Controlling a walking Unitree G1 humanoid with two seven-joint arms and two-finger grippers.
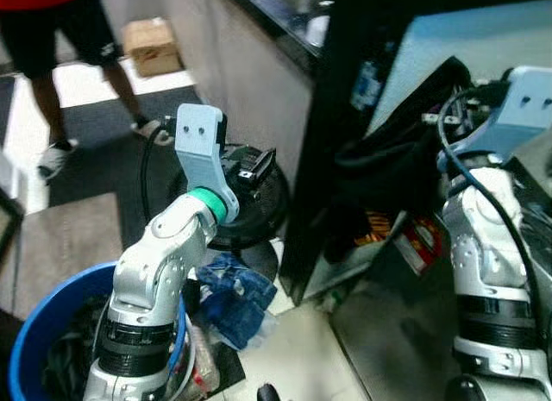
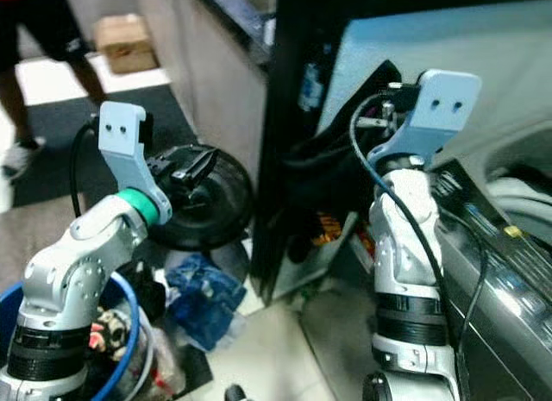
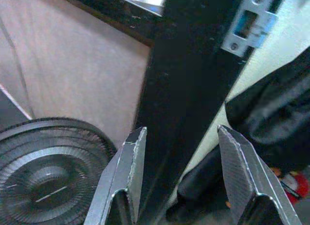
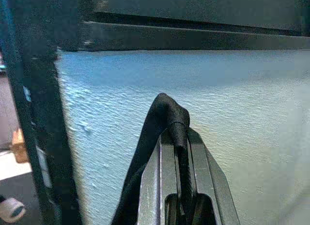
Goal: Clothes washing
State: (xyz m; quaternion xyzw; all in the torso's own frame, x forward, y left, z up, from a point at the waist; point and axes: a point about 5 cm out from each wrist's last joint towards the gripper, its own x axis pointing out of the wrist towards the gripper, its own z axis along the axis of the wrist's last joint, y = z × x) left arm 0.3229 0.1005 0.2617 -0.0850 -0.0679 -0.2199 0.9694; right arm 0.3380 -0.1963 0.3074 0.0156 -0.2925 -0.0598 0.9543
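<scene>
My right gripper [image 4: 177, 133] is raised beside the black door frame [image 1: 345, 116] and is shut on a fold of a black garment [image 1: 388, 159], which hangs down in front of a pale blue wall [image 4: 232, 89]. My left gripper [image 3: 181, 130] is open with nothing held, level with the door frame's edge and just above a round black fan [image 1: 269, 207]. At lower left a blue laundry basket [image 1: 34, 323] holds dark clothes. A crumpled blue cloth [image 1: 233, 297] lies on the floor beside the basket.
The top of a dark washing machine [image 2: 509, 289] shows at the right. A person [image 1: 52, 39] stands at the back left near a cardboard box [image 1: 151, 43]. Small red and orange items [image 1: 418, 241] lie at the foot of the door frame.
</scene>
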